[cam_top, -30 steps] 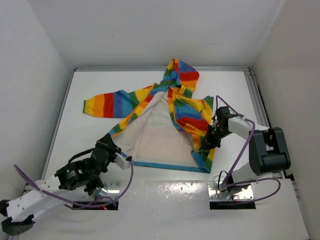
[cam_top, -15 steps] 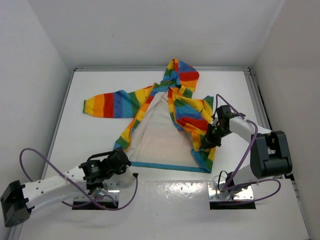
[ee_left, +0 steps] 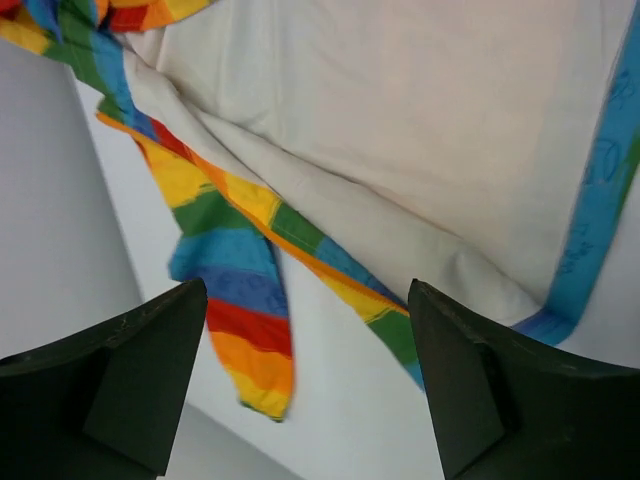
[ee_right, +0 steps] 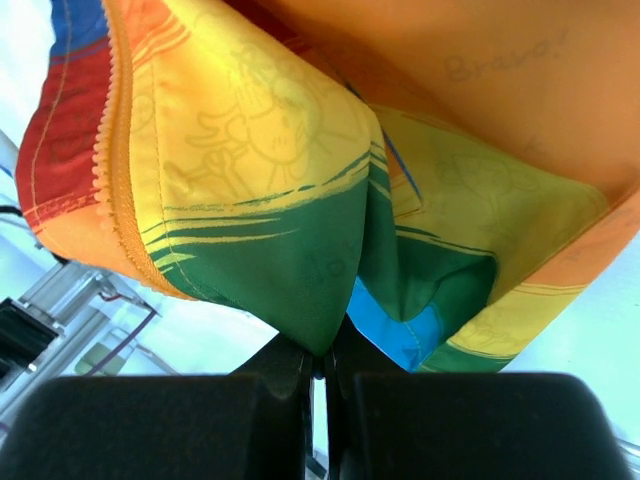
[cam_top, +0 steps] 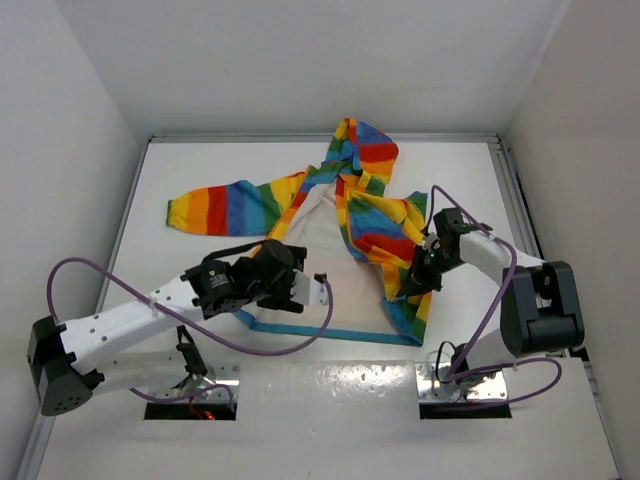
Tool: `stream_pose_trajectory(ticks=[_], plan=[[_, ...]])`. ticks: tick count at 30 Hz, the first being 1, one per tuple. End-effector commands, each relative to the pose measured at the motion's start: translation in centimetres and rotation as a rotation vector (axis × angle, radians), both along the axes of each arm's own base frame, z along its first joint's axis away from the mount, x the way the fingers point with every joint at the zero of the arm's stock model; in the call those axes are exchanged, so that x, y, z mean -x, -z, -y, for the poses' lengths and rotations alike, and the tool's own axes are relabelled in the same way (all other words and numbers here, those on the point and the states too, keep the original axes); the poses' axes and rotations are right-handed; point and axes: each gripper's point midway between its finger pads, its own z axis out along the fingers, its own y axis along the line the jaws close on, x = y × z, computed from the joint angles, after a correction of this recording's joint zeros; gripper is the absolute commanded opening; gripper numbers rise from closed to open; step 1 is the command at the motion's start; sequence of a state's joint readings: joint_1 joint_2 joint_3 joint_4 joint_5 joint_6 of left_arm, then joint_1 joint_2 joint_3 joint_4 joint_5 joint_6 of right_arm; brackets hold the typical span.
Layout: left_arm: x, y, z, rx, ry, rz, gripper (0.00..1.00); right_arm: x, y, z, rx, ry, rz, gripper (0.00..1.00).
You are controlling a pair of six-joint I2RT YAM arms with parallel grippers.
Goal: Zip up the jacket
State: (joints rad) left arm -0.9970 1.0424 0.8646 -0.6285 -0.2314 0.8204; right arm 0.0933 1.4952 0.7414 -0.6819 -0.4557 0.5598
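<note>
Over cream lining (ee_left: 430,120), left end effector (ee_left: 306,292) gapes; right end effector (ee_right: 325,362) pinches striped jacket (cam_top: 375,225).

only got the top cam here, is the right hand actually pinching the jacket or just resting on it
Observer: Pinching. In the right wrist view the right hand is shut on a green fold of the jacket, right beside the orange zipper teeth.
Operator: and the left hand, got anything
Observer: No. The left wrist view shows the left hand open, with the other striped front edge lying below it, nothing between the fingers.
</note>
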Motion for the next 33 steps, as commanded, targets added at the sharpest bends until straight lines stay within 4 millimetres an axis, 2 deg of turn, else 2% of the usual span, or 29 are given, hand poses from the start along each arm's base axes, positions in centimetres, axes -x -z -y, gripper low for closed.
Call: stream_pose_trajectory(ticks=[1, 7, 8, 10, 11, 13, 14, 15, 16, 17, 18, 19, 20, 21, 24, 26, 28, 29, 32, 33], plan=[[0.8, -0.6, -0.8, 0.111, -0.168, -0.168, 0.87, -1.1, -1.0, -0.8, -0.050, -0.013, 0.035, 0.00], [-0.4, 1.0, -4.9, 0.139, -0.437, -0.302, 0.83, -1.3, -1.3, -1.5, -0.065, -0.041, 0.061, 0.00], [-1.2, 1.7, -6.4, 0.127, -0.506, -0.326, 0.83, -1.4, -1.5, -1.6, -0.068, -0.045, 0.065, 0.00], [-1.4, 2.2, -7.8, 0.112, -0.551, -0.390, 0.82, -1.4, -1.5, -2.0, -0.072, -0.059, 0.069, 0.00], [-2.5, 1.9, -9.7, 0.138, -0.619, -0.410, 0.82, -1.5, -1.7, -2.1, -0.074, -0.068, 0.078, 0.00], [-2.9, 2.4, -10.9, 0.142, -0.611, -0.497, 0.80, -1.5, -1.9, -2.6, -0.091, -0.105, 0.100, 0.00], [-3.7, 1.6, -11.5, 0.164, -0.616, -0.510, 0.78, -1.4, -2.0, -2.9, -0.103, -0.117, 0.108, 0.00], [-4.4, 1.6, -13.5, 0.191, -0.673, -0.544, 0.77, -1.3, -2.1, -3.4, -0.114, -0.148, 0.129, 0.00], [-3.9, 1.6, -13.7, 0.210, -0.641, -0.624, 0.77, -1.2, -2.0, -3.5, -0.115, -0.167, 0.132, 0.00], [-4.5, 2.7, -14.3, 0.215, -0.668, -0.701, 0.75, -1.0, -2.2, -3.6, -0.119, -0.190, 0.148, 0.00], [-5.7, 1.9, -15.9, 0.260, -0.716, -0.715, 0.75, -0.7, -2.1, -4.0, -0.122, -0.220, 0.156, 0.00], [-6.0, 2.3, -16.5, 0.260, -0.701, -0.759, 0.75, -0.6, -2.2, -4.0, -0.120, -0.239, 0.169, 0.00], [-5.4, 2.7, -16.5, 0.286, -0.702, -0.846, 0.75, -0.6, -2.2, -4.1, -0.123, -0.255, 0.180, 0.00], [-6.1, 3.7, -17.8, 0.304, -0.741, -0.913, 0.75, -0.6, -2.3, -4.3, -0.125, -0.277, 0.192, 0.00], [-6.2, 5.8, -18.9, 0.315, -0.755, -1.010, 0.77, -0.4, -2.3, -4.4, -0.125, -0.303, 0.191, 0.00], [-6.0, 8.0, -19.4, 0.306, -0.738, -1.077, 0.78, -0.4, -2.4, -4.4, -0.123, -0.312, 0.190, 0.00], [-6.1, 8.4, -19.0, 0.323, -0.711, -1.097, 0.78, -0.5, -2.2, -4.3, -0.120, -0.308, 0.188, 0.00], [-6.0, 9.7, -19.1, 0.331, -0.723, -1.152, 0.78, -0.7, -2.3, -4.4, -0.119, -0.310, 0.193, 0.00], [-7.0, 10.6, -19.0, 0.390, -0.714, -1.191, 0.78, -0.5, -2.3, -4.5, -0.129, -0.310, 0.178, 0.00], [-6.9, 11.5, -18.8, 0.394, -0.708, -1.226, 0.78, -0.5, -2.2, -4.6, -0.129, -0.311, 0.173, 0.00]])
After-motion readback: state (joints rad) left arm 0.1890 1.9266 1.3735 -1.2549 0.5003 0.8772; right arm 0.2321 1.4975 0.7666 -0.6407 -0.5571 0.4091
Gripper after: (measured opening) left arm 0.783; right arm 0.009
